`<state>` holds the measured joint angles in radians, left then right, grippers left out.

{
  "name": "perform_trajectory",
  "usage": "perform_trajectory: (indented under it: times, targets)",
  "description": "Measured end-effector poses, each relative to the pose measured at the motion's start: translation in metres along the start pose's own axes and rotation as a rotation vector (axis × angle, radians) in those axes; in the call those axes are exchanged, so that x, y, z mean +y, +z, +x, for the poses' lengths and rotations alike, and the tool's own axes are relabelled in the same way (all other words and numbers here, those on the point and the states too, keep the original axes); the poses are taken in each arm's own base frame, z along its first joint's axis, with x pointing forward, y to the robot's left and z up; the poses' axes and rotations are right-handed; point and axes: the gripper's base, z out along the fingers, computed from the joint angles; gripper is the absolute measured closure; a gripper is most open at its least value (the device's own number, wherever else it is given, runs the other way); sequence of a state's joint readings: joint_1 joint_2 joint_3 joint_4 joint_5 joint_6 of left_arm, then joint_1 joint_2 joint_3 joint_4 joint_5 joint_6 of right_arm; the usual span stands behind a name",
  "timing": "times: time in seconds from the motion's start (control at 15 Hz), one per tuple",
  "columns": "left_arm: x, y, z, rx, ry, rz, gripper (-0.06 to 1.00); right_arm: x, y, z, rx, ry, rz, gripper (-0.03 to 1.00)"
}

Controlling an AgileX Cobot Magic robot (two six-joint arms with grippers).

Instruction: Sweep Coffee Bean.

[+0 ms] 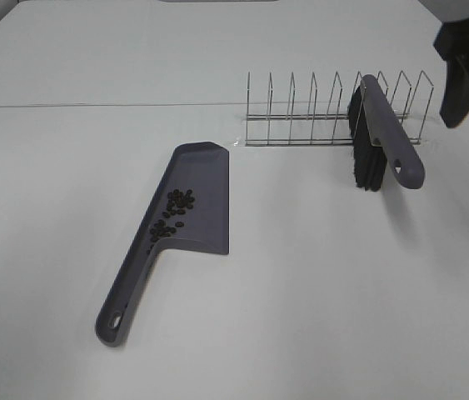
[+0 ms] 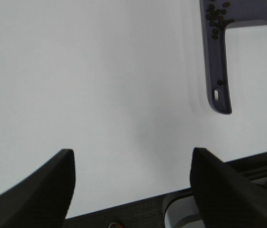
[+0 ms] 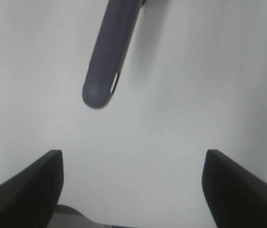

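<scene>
The grey-purple dustpan (image 1: 186, 212) lies flat on the white table, handle toward the front left. The coffee beans (image 1: 173, 213) sit clustered inside its pan; they also show in the left wrist view (image 2: 217, 18) on the dustpan (image 2: 217, 57). The brush (image 1: 380, 137), grey-purple with black bristles, leans in the wire rack (image 1: 334, 112); its handle end shows in the right wrist view (image 3: 109, 52). My right gripper (image 3: 132, 190) is open and empty, raised at the far right of the high view (image 1: 467, 75), apart from the brush. My left gripper (image 2: 132, 185) is open and empty, well away from the dustpan.
The wire rack stands at the back centre-right on the white table (image 1: 317, 292). The table's front edge and a dark base below it (image 2: 138, 211) show in the left wrist view.
</scene>
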<state>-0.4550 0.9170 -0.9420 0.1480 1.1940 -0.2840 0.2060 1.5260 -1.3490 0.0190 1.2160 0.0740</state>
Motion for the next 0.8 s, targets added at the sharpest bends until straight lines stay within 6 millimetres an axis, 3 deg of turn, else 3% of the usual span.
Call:
perform_trajectory:
  times: [0.2,0.33,0.6,0.8]
  targets:
    - [0.005,0.004,0.046,-0.051,-0.024,0.071,0.28,-0.004,0.002,0.053,0.059,-0.01,0.004,0.21]
    - [0.007,0.004,0.067,-0.102,-0.012,0.111,0.28,-0.007,0.004,0.089,0.086,-0.01,0.006,0.21]
    - [0.007,0.005,0.089,-0.142,0.103,0.164,0.28,-0.013,0.001,0.157,0.042,-0.011,0.003,0.21]
    - [0.005,0.017,0.102,-0.069,0.181,0.185,0.28,-0.015,-0.006,0.189,-0.04,-0.012,-0.003,0.21]
